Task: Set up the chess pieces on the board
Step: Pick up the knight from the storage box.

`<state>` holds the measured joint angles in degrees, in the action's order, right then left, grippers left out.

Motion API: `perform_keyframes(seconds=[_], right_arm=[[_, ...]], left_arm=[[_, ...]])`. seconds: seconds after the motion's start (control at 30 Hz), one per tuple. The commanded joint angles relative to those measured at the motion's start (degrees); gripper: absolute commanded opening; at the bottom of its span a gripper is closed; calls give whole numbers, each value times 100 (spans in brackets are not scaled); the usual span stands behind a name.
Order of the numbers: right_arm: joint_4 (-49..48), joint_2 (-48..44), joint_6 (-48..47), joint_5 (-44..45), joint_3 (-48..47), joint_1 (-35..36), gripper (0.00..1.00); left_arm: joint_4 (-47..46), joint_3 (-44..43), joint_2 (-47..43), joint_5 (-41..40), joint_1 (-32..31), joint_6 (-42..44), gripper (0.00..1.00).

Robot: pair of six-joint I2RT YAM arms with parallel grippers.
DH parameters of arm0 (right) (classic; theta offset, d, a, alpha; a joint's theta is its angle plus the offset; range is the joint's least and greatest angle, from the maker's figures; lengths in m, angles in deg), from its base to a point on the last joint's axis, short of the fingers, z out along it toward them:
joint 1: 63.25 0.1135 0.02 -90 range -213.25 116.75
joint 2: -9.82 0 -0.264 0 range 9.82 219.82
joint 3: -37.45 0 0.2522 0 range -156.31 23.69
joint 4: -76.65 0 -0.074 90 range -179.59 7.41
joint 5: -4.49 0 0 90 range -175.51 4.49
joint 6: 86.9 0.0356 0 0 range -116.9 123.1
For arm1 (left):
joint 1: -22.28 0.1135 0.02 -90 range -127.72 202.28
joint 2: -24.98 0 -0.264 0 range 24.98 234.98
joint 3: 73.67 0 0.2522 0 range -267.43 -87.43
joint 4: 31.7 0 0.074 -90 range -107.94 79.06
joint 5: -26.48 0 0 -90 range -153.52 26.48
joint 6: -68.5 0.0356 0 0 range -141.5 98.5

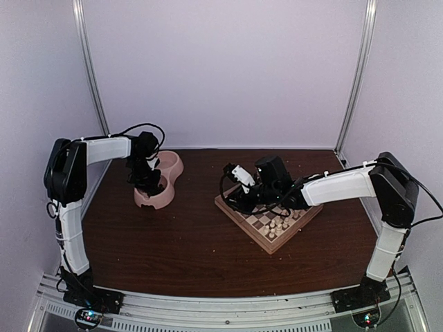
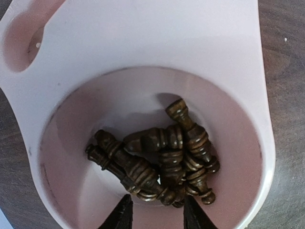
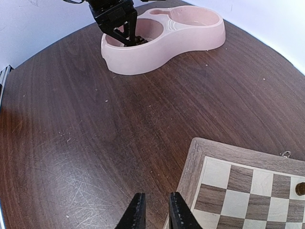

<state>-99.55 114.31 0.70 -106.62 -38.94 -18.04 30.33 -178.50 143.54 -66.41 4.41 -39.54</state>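
- The chess pieces (image 2: 157,160) are dark brown turned chessmen. They lie on their sides in a tangled heap in one compartment of the pink double bowl (image 2: 143,38). In the top view this is the compartment nearer the arm bases.
- The left gripper (image 2: 158,215) reaches down into that same compartment. Its two dark fingertips stand partly apart at the near end of the heap, and the ends of a few pieces lie in the gap. Whether either tip presses on a piece cannot be told.
- The board (image 1: 271,220) lies on the table (image 1: 180,242) to the right of the bowl, well apart from it, with one corner turned towards the arm bases.
- Pale chessmen (image 1: 278,225) stand on the part of the board farther from the bowl. In the right wrist view a single dark piece (image 3: 300,189) stands upright on one square.
- The right gripper (image 3: 157,214) hovers over bare table just beside the board's tan border, on the side facing the bowl. Its fingers are nearly closed, with only a thin slit between them, and they hold nothing.
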Motion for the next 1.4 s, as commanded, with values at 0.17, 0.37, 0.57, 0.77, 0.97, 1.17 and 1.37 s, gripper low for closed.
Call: perform_keyframes(seconds=[0.17,0.37,0.57,0.77,0.97,1.17,1.37], right_arm=[[22,21,-19,-48,-136,49,19],[61,5,-51,-25,-137,57,19],[75,22,-68,0,-147,58,19],[82,16,-94,43,-144,67,19],[99,21,-93,21,-154,67,19],[89,78,-78,-1,-181,67,19],[90,81,-77,-14,-197,67,19]], left_arm=[[-353,14,172,290,117,-247,50],[-311,-153,309,194,133,-127,51],[-181,-245,350,233,187,-65,41],[-160,-245,265,193,187,-9,29],[-160,-306,91,148,187,105,23],[-340,-80,-304,175,187,107,20],[-564,211,-720,163,187,82,15]])
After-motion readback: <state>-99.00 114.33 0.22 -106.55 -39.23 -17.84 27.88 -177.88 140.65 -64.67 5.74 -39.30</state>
